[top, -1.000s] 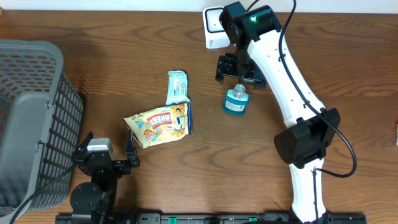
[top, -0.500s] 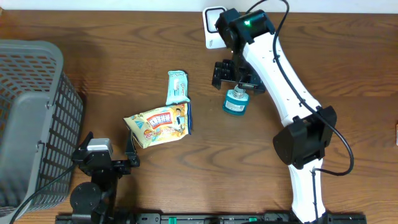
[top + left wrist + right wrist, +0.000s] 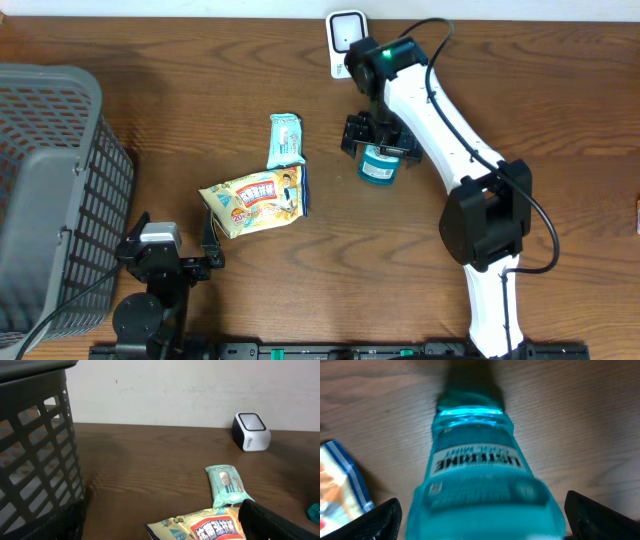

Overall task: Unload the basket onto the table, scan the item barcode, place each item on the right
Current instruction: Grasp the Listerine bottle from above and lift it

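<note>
The teal mouthwash bottle [image 3: 378, 170] sits on the table [image 3: 520, 90] directly under the right gripper [image 3: 377, 139], whose jaws are spread wide to either side of it. The left gripper [image 3: 172, 242] is also wide apart and empty, near the front edge beside the basket [image 3: 40, 200]. The right wrist view shows the bottle's label close and blurred, while only the overhead and left wrist views show the white scanner [image 3: 346, 35] by the far edge.

The overhead camera looked straight down on the whole table [image 3: 200, 90]; the left wrist camera sat low, facing the far wall [image 3: 175, 390], sharing basket [image 3: 35, 460] and scanner [image 3: 251, 431] with overhead; the right wrist camera hung close over the bottle [image 3: 480, 485], blurred, probably pointing steeply down.
</note>
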